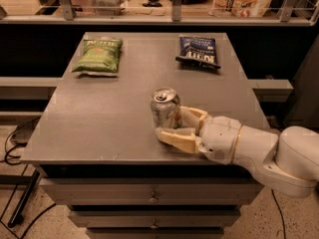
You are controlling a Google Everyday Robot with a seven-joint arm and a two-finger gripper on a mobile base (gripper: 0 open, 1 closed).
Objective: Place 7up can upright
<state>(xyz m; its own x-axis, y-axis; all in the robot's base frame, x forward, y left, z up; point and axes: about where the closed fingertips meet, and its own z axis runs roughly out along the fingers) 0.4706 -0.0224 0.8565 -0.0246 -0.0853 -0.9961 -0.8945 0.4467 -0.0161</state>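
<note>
The 7up can (165, 107) stands upright on the grey table (99, 113), near its front edge and right of the middle; its silver pull-tab top faces up. My gripper (172, 124) reaches in from the right, with its cream fingers (175, 138) on either side of the can's lower half. One finger lies in front of the can and the other behind it to the right. They are open wider than the can. The can's base rests at table level.
A green chip bag (98, 56) lies at the back left of the table and a dark blue chip bag (198, 51) at the back right. Drawers sit below the front edge. A shelf rail with packaged goods runs behind the table.
</note>
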